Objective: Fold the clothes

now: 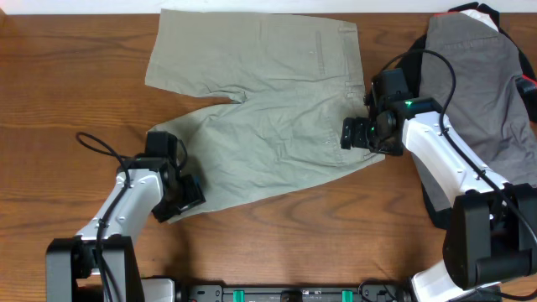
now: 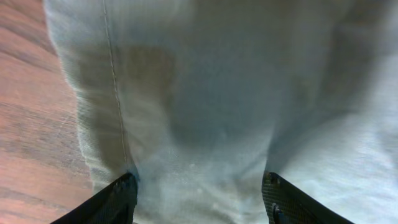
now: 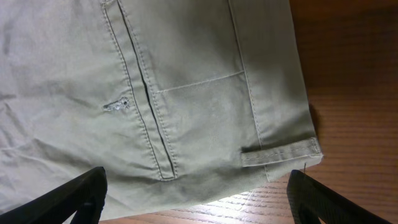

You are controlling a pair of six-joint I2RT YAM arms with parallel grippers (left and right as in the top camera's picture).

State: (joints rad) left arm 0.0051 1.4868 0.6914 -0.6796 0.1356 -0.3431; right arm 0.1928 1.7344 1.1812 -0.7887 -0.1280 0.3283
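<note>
The khaki-beige shorts (image 1: 268, 92) lie spread flat on the wooden table, waistband to the right and both legs pointing left. My left gripper (image 1: 186, 195) is at the hem of the near leg. In the left wrist view its fingers (image 2: 198, 196) are open with the fabric (image 2: 205, 93) between them. My right gripper (image 1: 354, 134) is at the near corner of the waistband. In the right wrist view its fingers (image 3: 198, 202) are spread wide over the shorts' edge (image 3: 186, 62), near a welt pocket and a belt loop (image 3: 280, 154).
A darker grey garment (image 1: 478, 92) lies on a black garment (image 1: 436, 197) at the table's right side, under the right arm. Bare wood table (image 1: 67, 117) shows left of and in front of the shorts.
</note>
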